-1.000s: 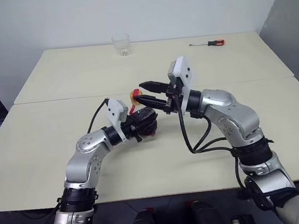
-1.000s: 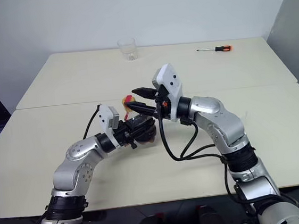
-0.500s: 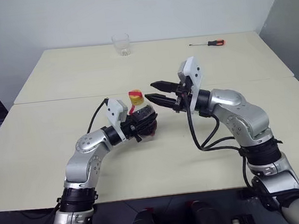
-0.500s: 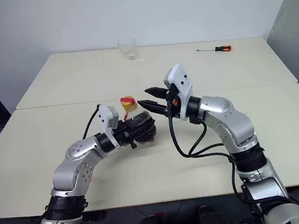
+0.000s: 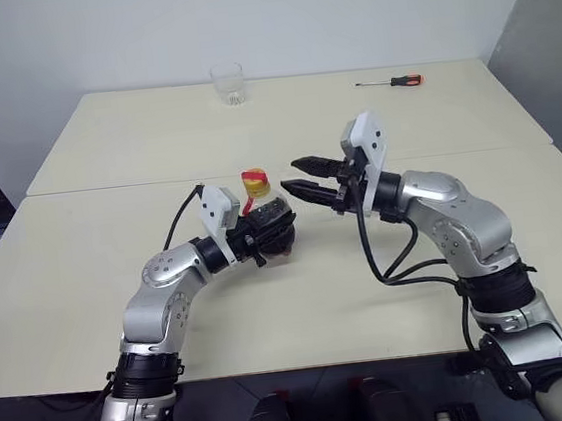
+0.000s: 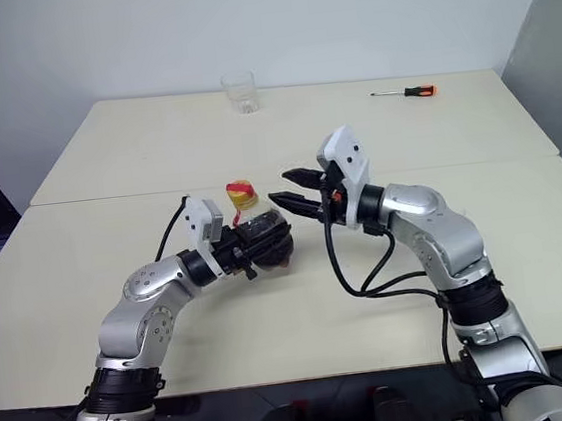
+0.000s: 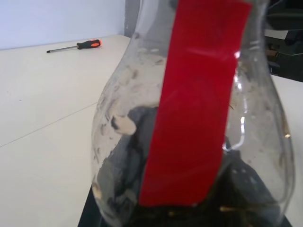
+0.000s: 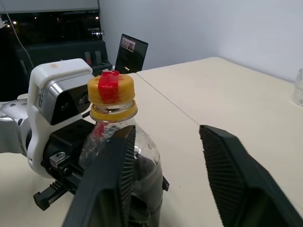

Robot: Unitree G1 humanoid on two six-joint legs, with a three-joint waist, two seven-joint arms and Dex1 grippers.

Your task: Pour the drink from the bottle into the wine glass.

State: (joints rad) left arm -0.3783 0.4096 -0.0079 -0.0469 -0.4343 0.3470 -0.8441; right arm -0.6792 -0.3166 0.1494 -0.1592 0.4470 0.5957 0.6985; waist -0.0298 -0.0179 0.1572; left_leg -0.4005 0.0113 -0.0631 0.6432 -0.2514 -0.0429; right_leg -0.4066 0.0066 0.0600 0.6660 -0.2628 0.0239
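Both arms are silver-grey metal with rounded joint housings and black wrist collars. A white box-shaped camera module sits on each wrist. Black cables loop loosely from forearm to wrist. Left tool and right tool each have two black, ridged, pointed fingers.

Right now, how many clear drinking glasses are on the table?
1: a short clear tumbler at the table's far edge, left of the screwdriver. No stemmed glass is in view; one may be out of frame.

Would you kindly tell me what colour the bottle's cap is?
The cap is yellow with red tape on top, clearest in the right wrist view.
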